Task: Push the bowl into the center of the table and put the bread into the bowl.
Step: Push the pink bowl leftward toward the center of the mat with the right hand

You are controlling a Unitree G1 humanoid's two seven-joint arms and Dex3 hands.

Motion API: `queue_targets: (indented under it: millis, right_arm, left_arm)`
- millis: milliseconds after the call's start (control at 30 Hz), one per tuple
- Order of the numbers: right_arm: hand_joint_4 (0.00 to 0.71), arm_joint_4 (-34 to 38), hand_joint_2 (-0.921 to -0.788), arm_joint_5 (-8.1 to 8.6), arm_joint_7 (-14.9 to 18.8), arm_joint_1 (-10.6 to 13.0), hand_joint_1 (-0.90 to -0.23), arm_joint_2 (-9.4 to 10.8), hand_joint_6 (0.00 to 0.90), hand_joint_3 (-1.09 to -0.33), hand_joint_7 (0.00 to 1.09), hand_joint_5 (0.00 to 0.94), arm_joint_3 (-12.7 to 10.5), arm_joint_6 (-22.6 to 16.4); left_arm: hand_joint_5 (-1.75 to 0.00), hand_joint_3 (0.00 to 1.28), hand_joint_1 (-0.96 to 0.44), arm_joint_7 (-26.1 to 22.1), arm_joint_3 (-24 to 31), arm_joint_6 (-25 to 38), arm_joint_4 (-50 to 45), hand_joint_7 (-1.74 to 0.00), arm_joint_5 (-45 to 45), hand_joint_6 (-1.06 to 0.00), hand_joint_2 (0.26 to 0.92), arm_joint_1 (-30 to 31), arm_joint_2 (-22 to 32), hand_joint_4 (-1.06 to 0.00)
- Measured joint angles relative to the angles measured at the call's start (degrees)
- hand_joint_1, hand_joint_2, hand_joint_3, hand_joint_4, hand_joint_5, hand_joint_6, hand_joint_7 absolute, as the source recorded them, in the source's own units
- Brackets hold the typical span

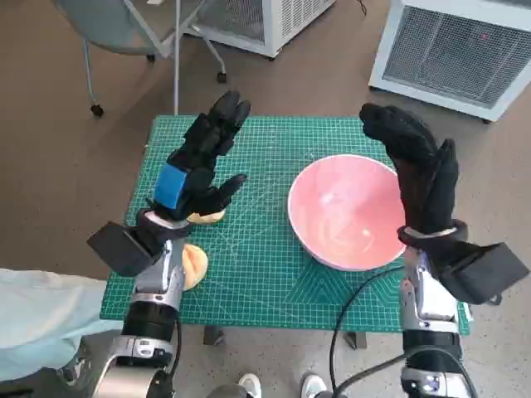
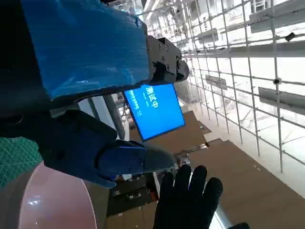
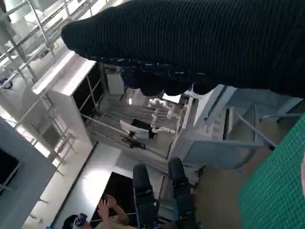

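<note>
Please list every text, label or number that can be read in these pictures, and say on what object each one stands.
"测试中": white characters on the blue screen in the left wrist view, roughly legible.
Smaller white lines on the same screen: too small to read.
Green cutting mat: grid lines only, any printed marks too small to read.
No other text shows.

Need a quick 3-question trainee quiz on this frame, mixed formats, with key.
1. True or false: the bread already lies inside the pink bowl.
2. Multiple choice: the bowl sits on the green mat toward which side of the robot? A) its left B) its right C) off the mat.
3. Fill in: the left hand and right hand are both raised and hold ____.

Key: 1 false, the bread lies on the mat by the left forearm. 2 B. 3 nothing.
</note>
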Motion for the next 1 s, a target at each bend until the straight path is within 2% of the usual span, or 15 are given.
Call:
queue_targets:
  millis: [767,1000]
  right_arm:
    - [0.185,-3.3,-0.921,0.14,-0.1,2.2,-0.685,0.0,-0.001,-0.731,0.54,0.0,0.5,1.2]
    - [0.182,-3.5,-0.921,0.32,-0.1,3.2,-0.689,-0.3,-0.001,-0.735,0.53,0.0,-0.2,1.2]
  left_arm:
    - [0.0,0.36,-0.51,-0.2,0.0,0.4,-2.1,-0.12,0.0,-0.26,0.921,1.1,0.1,-0.24]
    - [0.0,0.35,-0.51,-0.2,0.0,0.4,-2.1,-0.12,0.0,-0.26,0.921,1.2,0.1,-0.25]
